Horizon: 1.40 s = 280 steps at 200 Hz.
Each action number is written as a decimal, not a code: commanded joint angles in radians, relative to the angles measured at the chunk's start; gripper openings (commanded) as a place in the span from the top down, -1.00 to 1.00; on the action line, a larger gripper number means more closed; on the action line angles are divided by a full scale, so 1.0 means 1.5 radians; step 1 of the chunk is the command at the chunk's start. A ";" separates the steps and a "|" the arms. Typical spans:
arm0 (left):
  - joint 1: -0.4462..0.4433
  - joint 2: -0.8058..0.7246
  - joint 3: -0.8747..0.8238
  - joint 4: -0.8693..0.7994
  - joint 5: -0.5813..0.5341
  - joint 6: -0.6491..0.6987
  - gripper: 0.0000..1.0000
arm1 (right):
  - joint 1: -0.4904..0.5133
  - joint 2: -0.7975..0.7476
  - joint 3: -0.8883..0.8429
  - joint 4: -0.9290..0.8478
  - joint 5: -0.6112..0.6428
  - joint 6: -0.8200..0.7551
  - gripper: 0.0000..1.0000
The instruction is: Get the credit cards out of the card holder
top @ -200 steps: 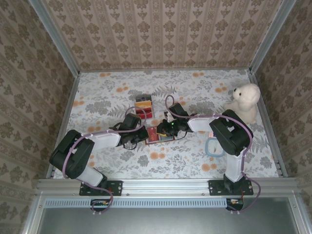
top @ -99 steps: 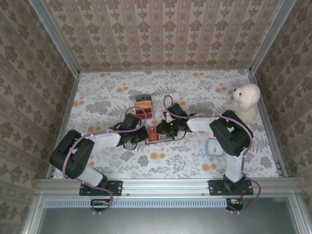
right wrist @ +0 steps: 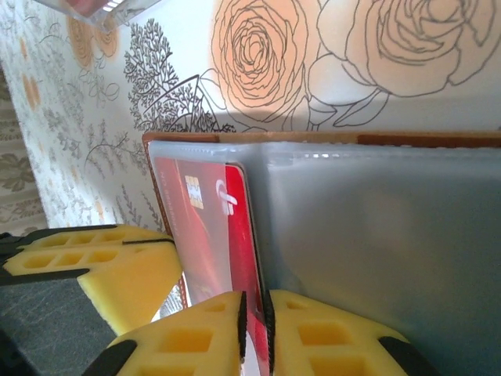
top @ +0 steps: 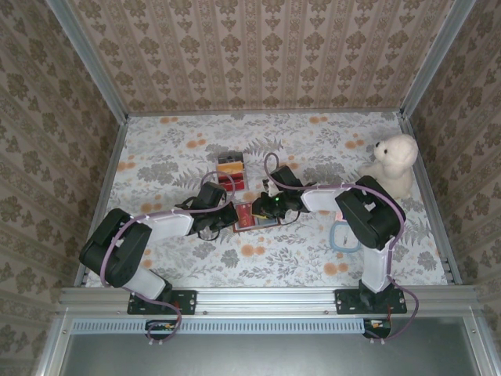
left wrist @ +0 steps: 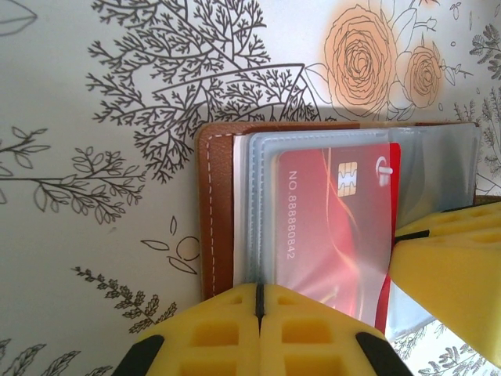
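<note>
Card holder point(top: 254, 216) lies open and flat at the ctr of the floral surface point(top: 313, 258), brown leather edge point(left wrist: 218, 211) out, clear sleeves up. Its long axis runs approx left-right in the top view, i.e. from one arm to the other. The red card point(left wrist: 337, 227) sits in a sleeve w/ one long edge showing bare red on the side away from the leather spine, so we judge it is partway out.

Key relation: the card lies straight ahead of the right fingers point(right wrist: 233, 325). They are drawn nearly together w/ a red sliver of the card's edge point(right wrist: 252, 258) btwn them, but still part open, not yet pinching the card.

Left fingers point(left wrist: 252, 313) are closed, pads meeting, tips at the holder's near edge. Whether they nip a sleeve leaf or just press it down, we cannot tell.

Both arms reach fwd and inward, forearms low, wrists meeting over the holder. Right is the arm at the card, so the pull is its job, out along the holder's long axis and away from the left fingers.

Further off: small red and orange box point(top: 229, 171) just behind, plush bear point(top: 391, 163) far right.
</note>
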<state>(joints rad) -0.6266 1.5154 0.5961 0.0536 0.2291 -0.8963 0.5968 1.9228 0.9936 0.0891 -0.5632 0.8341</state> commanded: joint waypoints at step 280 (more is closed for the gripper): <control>-0.005 0.047 -0.025 -0.086 0.015 0.023 1.00 | 0.006 0.027 -0.032 0.107 -0.085 -0.007 0.86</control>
<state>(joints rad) -0.6266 1.5211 0.5957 0.0608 0.2256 -0.8925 0.5674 1.9442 0.9195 0.3019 -0.6868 0.8570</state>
